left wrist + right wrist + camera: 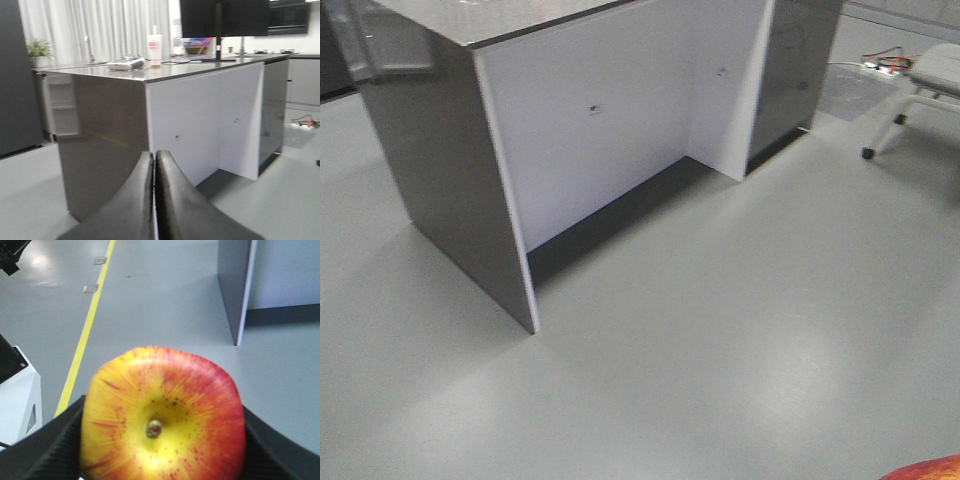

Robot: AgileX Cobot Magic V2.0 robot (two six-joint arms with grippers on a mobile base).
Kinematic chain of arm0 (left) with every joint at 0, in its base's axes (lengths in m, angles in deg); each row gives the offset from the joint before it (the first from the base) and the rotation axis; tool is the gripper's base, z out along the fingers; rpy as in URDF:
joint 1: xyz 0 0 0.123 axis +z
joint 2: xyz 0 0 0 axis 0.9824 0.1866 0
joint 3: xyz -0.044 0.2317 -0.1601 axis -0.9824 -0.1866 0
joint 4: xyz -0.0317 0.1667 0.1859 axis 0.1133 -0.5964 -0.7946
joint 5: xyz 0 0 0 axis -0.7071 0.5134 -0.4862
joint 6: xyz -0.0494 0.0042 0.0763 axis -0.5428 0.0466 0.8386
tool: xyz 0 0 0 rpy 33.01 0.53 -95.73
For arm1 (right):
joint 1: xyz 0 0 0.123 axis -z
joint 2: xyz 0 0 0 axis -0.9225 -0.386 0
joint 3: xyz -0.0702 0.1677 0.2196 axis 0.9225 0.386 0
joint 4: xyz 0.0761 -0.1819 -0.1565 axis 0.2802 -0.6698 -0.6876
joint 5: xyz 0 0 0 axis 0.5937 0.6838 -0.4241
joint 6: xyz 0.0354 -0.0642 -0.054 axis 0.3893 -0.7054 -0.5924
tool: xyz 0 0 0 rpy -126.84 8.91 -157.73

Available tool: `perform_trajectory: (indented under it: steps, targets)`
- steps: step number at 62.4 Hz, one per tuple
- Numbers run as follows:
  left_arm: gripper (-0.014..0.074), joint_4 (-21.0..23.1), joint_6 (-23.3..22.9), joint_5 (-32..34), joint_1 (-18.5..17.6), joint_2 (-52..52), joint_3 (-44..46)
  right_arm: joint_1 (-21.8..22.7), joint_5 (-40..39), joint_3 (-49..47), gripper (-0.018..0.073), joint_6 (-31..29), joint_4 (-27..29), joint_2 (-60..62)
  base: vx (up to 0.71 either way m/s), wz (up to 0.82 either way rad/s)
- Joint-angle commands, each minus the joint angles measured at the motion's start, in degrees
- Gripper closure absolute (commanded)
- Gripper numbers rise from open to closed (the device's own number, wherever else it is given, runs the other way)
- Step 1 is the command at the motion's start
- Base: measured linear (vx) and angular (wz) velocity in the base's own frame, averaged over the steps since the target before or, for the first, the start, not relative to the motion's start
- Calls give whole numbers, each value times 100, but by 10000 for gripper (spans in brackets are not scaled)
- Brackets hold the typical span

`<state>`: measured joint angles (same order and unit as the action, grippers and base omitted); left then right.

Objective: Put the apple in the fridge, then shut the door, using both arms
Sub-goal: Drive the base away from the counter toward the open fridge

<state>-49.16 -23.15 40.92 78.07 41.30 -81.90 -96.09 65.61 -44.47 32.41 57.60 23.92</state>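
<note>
Your right claw [162, 440] is grasping the apple [162, 415]. Its black fingers [47, 452] press against both sides, and the apple's yellow end faces the wrist camera. The apple sits above the grey floor [165, 300], in front of the counter [440, 170] and well apart from it. In the front view only a red sliver shows at the bottom edge, far from the counter's white panels [600, 130]. Your left claw [154, 195] is clenched, fingers touching with nothing between them, and points at the counter's dark corner. A cup [154, 47] and a monitor [222, 17] stand on the counter.
</note>
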Motion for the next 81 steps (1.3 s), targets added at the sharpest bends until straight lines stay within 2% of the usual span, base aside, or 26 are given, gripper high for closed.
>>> perform_trajectory:
  steps: [1,57,81]
  targets:
    - [603,15,-18,420,3,-84,-121,0,-399,-153,165,-24,145,-61,-4,41]
    - [603,15,-18,420,3,-84,-121,0,-399,-153,165,-24,145,-61,-3,48]
    - [603,15,-18,420,3,-84,-121,0,-399,-153,165,-24,140,-61,6,30]
